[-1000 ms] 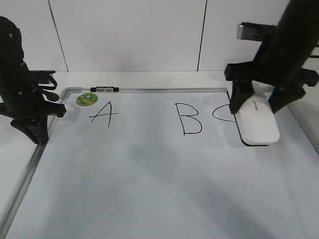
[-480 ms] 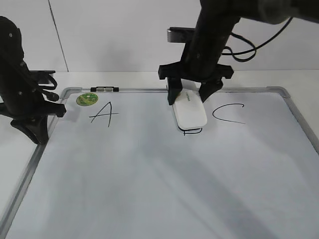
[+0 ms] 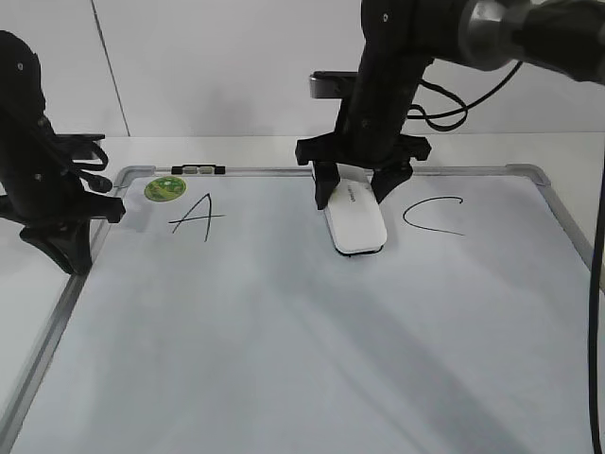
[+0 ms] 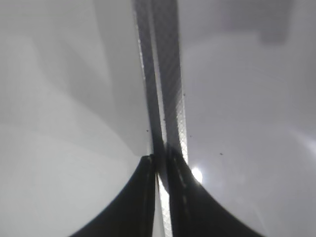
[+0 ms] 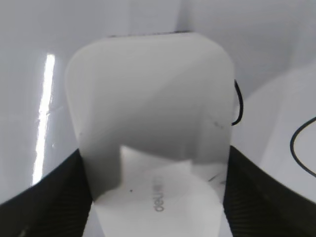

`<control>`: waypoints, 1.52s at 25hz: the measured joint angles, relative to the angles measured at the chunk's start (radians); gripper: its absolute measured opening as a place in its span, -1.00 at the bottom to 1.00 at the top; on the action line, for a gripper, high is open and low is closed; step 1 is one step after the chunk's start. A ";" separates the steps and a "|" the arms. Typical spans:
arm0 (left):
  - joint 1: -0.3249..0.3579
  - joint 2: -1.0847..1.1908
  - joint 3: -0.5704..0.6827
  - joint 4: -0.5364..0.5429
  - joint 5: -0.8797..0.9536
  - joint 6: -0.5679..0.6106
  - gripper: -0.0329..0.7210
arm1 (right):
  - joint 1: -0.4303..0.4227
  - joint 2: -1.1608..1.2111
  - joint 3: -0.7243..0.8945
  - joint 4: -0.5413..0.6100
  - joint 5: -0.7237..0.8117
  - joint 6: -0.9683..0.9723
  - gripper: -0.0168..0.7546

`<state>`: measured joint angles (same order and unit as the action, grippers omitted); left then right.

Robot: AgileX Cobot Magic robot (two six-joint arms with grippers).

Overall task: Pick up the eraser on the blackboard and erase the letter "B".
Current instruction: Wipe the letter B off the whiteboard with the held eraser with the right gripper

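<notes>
My right gripper point(image 3: 354, 190) is shut on the white eraser point(image 3: 354, 219) and holds it flat on the blackboard point(image 3: 284, 340), between the "A" point(image 3: 197, 217) and the "C" point(image 3: 433, 215). The eraser covers the place of the letter "B". In the right wrist view the eraser point(image 5: 150, 128) fills the frame between the black fingers, and a short black curve of the letter "B" point(image 5: 239, 106) shows at its right edge. My left gripper point(image 3: 59, 248) is at the board's left frame. In the left wrist view its fingers point(image 4: 163, 165) are shut on the grey frame rail point(image 4: 165, 74).
A round green sticker point(image 3: 164, 187) and a small black-and-silver clip point(image 3: 198, 170) sit at the board's top left. A white wall stands just behind the board. The right arm's cable hangs behind the board's top right.
The right gripper carried the eraser left from over the "C" onto the "B", then slid it slightly. The stroke visible below the eraser half a second ago no longer shows. The left arm has not moved.
</notes>
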<state>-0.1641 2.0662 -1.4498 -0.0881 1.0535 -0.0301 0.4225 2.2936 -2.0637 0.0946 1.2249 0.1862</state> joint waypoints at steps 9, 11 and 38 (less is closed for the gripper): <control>0.000 0.000 0.000 0.000 0.002 0.000 -0.81 | 0.000 0.000 0.000 -0.005 0.000 -0.037 0.65; 0.000 0.000 0.000 0.000 0.004 0.000 -0.81 | 0.000 0.000 0.000 -0.005 0.002 -0.039 0.66; 0.000 0.000 0.000 0.004 0.005 0.000 -0.81 | 0.000 0.000 0.000 -0.033 0.002 -0.117 0.66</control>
<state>-0.1641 2.0662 -1.4498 -0.0842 1.0590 -0.0301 0.4225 2.2936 -2.0637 0.0620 1.2268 0.0689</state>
